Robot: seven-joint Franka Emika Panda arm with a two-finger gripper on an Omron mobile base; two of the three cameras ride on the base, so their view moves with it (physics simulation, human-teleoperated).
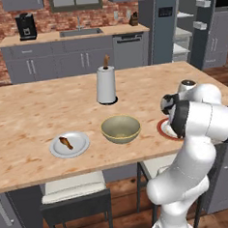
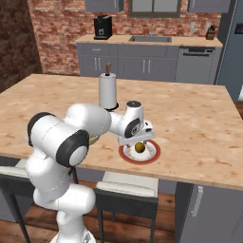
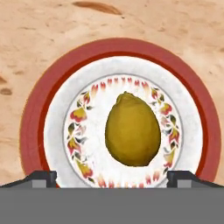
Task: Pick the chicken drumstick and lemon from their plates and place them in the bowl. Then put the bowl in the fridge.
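My tool (image 2: 138, 141) hangs directly above the lemon (image 3: 133, 130), its jaws spread as wide as they go and holding nothing; in the hand view the two fingertips (image 3: 40, 178) stand well apart, one to each side of the fruit. The lemon lies at the centre of the red-rimmed plate (image 3: 33, 118), long axis pointing away from me, the nipple end uppermost in that view. I judge it light, firm and slightly waxy, so it should tolerate a fair squeeze but may roll or squirt out if pinched near either tapered end. The best hold is across its widest middle, jaws closing on the short axis, low enough that the pads pass the equator yet clear of the plate's surface. The bowl (image 1: 120, 129) waits on the worktop (image 1: 33, 112) between this plate and the plain plate (image 1: 82, 147) bearing the chicken drumstick (image 1: 65, 142), which lies untouched. The fridge (image 1: 163, 25) stands open beyond the worktop's far corner.
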